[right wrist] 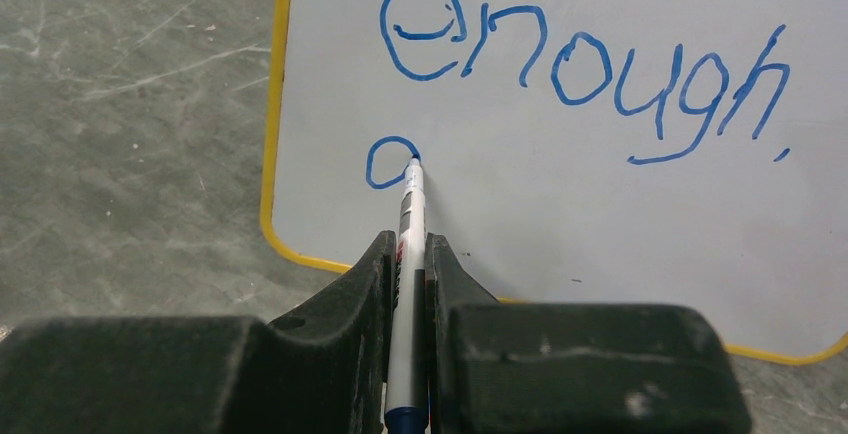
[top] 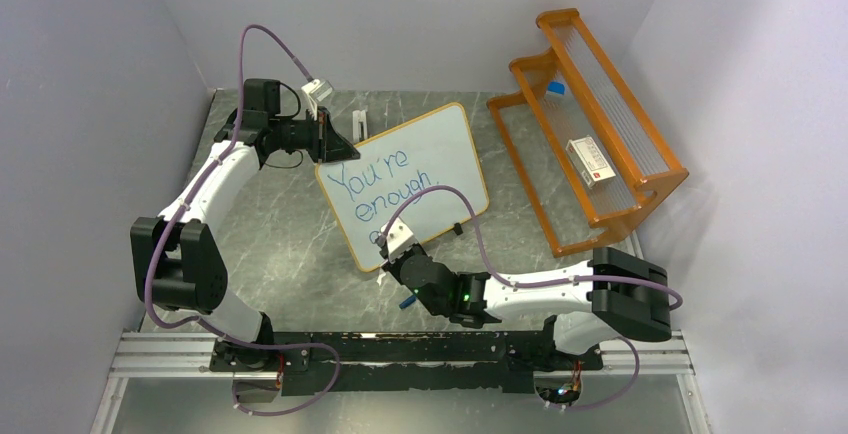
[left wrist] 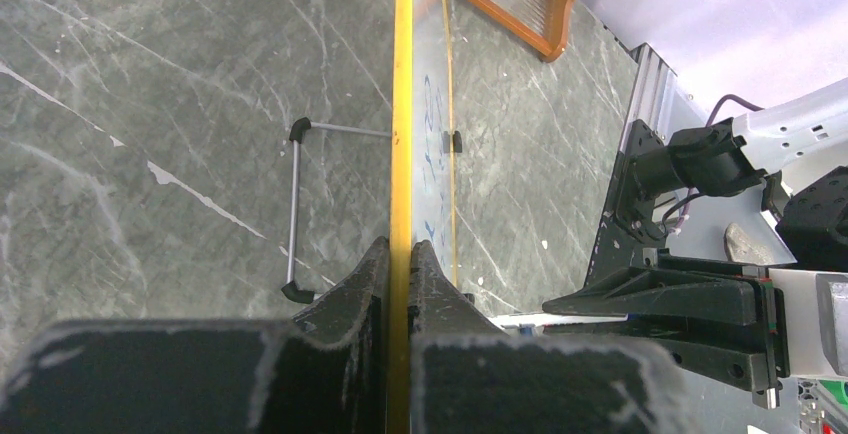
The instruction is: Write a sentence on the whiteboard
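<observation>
The whiteboard (top: 425,169) stands tilted on the table, white with a thin yellow-orange frame, and reads "You're enough," in blue. My left gripper (top: 330,139) is shut on its far left edge; in the left wrist view the frame (left wrist: 402,104) runs edge-on between my fingers. My right gripper (top: 392,251) is shut on a white marker (right wrist: 408,224) with a blue end. The marker tip touches the board (right wrist: 600,204) at a small blue loop (right wrist: 388,162) under the "e" of "enough".
An orange wooden rack (top: 590,124) stands at the back right, with a small white box (top: 590,162) and a blue-capped item (top: 553,87) on it. A wire stand with black feet (left wrist: 297,209) lies on the grey marble table behind the board. Walls close in on both sides.
</observation>
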